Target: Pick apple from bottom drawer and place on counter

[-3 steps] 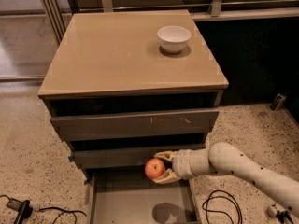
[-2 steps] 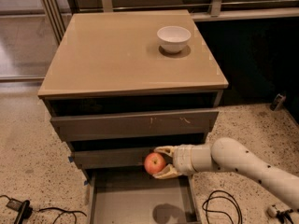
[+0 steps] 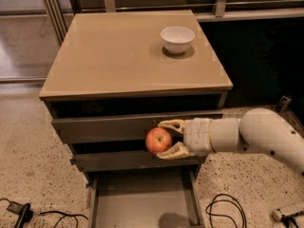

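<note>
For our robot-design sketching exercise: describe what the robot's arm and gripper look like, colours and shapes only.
The arm is smooth, rounded and off-white, ending in a white cylindrical wrist. The gripper, in front of the drawer fronts, has two curved cream jaws.

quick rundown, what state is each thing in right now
apple: gripped in mid-air
gripper: fingers shut on the apple, above the bottom drawer
bottom drawer: pulled open
counter: apple not yet on it
white bowl: upright on the counter
</note>
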`<state>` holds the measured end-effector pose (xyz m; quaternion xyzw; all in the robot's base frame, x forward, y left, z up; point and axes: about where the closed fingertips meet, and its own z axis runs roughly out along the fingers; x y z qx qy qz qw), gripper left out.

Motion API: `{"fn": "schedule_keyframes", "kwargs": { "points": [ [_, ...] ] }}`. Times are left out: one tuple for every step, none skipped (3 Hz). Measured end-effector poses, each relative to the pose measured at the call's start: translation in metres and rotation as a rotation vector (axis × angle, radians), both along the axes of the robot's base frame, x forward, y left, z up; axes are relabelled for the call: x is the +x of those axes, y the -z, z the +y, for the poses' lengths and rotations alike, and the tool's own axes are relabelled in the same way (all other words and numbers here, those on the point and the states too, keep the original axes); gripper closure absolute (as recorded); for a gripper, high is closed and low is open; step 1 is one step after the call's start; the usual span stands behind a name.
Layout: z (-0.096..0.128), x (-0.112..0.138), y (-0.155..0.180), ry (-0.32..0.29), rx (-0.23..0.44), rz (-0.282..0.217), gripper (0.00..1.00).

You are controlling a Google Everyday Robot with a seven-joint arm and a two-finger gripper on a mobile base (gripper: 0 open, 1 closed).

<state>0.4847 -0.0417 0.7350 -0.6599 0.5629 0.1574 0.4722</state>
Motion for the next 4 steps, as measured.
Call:
{"fn": "schedule_keyframes", "kwargs": {
  "points": [
    [-0.005, -0.004, -0.063, 0.042, 0.056, 0.000, 1.00],
    [-0.010, -0.015, -0.106, 0.066, 0.068, -0.011, 1.00],
    [-0.010, -0.015, -0.106, 0.066, 0.068, -0.011, 1.00],
    [-0.010, -0.004, -0.124, 0.062, 0.072, -0.055, 1.00]
  ]
}}
